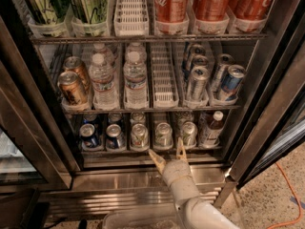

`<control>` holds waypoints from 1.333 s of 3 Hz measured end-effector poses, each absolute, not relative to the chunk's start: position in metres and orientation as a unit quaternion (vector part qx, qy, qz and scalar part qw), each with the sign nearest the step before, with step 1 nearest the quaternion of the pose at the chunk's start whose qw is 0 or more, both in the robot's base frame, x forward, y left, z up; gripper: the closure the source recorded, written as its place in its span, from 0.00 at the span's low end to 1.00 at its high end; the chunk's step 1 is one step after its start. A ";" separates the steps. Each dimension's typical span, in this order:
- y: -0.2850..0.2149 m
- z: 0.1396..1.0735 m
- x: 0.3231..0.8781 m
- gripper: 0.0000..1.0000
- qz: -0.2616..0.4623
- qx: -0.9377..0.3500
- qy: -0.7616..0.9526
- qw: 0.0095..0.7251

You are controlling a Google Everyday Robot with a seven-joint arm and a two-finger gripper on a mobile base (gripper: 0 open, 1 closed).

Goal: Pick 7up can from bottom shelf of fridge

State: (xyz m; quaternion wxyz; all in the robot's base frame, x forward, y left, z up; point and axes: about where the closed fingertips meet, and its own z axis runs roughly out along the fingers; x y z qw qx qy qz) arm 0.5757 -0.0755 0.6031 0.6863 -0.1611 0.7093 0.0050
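1 gripper [165, 148] spread wide, empty | just before 7up can [163, 134] | bottom shelf [102, 151]

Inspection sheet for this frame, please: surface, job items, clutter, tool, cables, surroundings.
Surface: bottom shelf, a low rack with white dividers, holding small cans and one bottle.
Job's things: 7up can, upright in a middle lane, with similar pale cans on either side; fridge, door open.
Clutter: dark blue cans at the shelf's left; water bottles on the rack above.
Grippers: tool open, holding nothing, in front of the shelf edge just below the 7up can.
Cables: orange cable on the floor at right.
Surroundings: speckled floor.
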 end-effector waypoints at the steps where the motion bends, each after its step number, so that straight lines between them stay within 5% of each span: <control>1: -0.076 0.601 0.583 0.25 0.000 -0.155 0.701 0.696; 4: -0.080 0.601 0.601 0.33 -0.037 -0.138 0.675 0.724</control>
